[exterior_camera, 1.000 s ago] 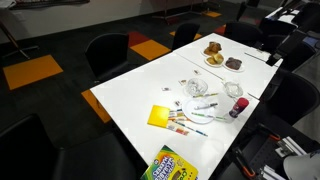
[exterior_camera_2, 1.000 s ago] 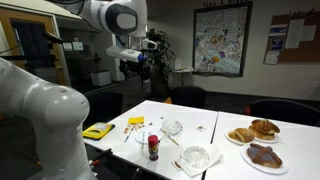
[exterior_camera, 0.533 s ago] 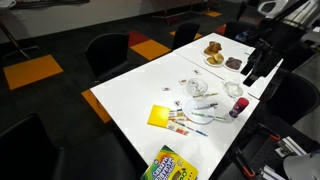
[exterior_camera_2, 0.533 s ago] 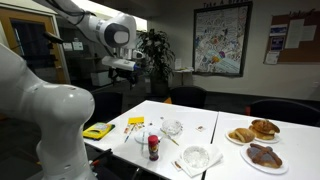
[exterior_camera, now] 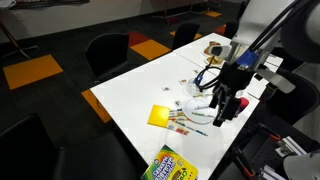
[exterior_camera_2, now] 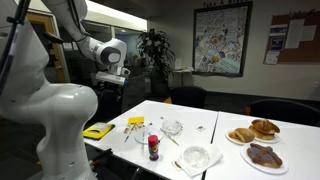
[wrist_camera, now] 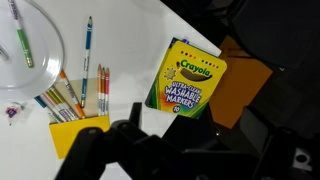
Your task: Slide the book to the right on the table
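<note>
Low in the wrist view the tool (wrist_camera: 132, 142) is showing only as a dark blur, but it is standing wide open and is not gripping anything. It is hiding the near edge of the yellow book (wrist_camera: 68, 134), which is lying on the white counter (wrist_camera: 130, 50) under the ends of coloured pencils (wrist_camera: 95, 88), near a markers box (wrist_camera: 190, 82). Farther off in an exterior view, the arm (exterior_camera: 262, 30) is covering part of the pastry plates (exterior_camera: 213, 52), and black chairs (exterior_camera: 108, 52) are standing on orange-patched carpet (exterior_camera: 30, 72).
</note>
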Controlling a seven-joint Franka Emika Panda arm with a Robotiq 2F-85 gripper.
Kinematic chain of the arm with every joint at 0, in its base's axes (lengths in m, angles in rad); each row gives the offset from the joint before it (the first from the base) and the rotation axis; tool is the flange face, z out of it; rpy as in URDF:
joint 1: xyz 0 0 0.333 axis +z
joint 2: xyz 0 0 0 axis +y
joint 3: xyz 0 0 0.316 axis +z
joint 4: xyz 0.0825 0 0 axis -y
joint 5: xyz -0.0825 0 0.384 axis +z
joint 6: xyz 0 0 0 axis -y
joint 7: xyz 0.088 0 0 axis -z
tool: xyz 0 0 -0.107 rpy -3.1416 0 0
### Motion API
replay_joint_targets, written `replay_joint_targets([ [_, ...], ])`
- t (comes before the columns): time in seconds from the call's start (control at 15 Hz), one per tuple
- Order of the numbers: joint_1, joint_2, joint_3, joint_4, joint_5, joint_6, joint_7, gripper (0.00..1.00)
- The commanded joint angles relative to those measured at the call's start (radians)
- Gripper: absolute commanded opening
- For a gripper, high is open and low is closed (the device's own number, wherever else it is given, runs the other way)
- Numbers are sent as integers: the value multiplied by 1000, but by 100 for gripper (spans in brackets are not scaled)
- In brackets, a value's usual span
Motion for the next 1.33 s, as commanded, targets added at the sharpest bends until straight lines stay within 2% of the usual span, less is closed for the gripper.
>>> replay_joint_targets([
  [0.0, -20, 174, 94, 112, 32, 32, 33, 100],
  [0.13, -25, 254, 152, 164, 28, 63, 97, 100],
  [0.4, -29, 431, 268, 281, 12, 162, 305, 100],
  [0.47, -25, 471, 295, 314, 7, 174, 314, 100],
  [0.53, -53, 367, 294, 235, 6, 146, 281, 100],
  [0.73, -53, 456, 333, 296, 1, 170, 317, 100],
  [1.07, -67, 481, 338, 316, 1, 173, 346, 100],
  [1.27, -76, 504, 341, 324, 0, 170, 446, 100],
])
